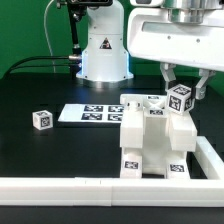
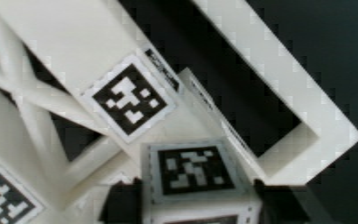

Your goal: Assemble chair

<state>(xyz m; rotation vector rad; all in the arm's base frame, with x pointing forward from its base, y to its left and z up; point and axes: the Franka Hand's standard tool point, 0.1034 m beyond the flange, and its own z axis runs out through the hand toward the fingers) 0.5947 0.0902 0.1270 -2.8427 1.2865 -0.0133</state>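
Note:
The partly joined white chair (image 1: 148, 140) stands near the front rail, blocky panels upright with tags on their faces. My gripper (image 1: 183, 92) hangs over its right side in the exterior view, shut on a small white tagged cube (image 1: 180, 101) that sits at the chair's upper right. In the wrist view the cube (image 2: 197, 168) lies between my dark fingers (image 2: 123, 198), tag facing the camera, with my gripper (image 2: 195, 200) closed on both its sides. The chair's X-braced frame (image 2: 131, 100) with its tag fills the space beside the cube.
The marker board (image 1: 88, 113) lies flat behind the chair. A loose small tagged white cube (image 1: 41, 119) sits at the exterior view's left. A long low white rail (image 1: 100, 187) runs along the front and turns up the right side (image 2: 291, 90). The robot base (image 1: 103, 50) stands behind.

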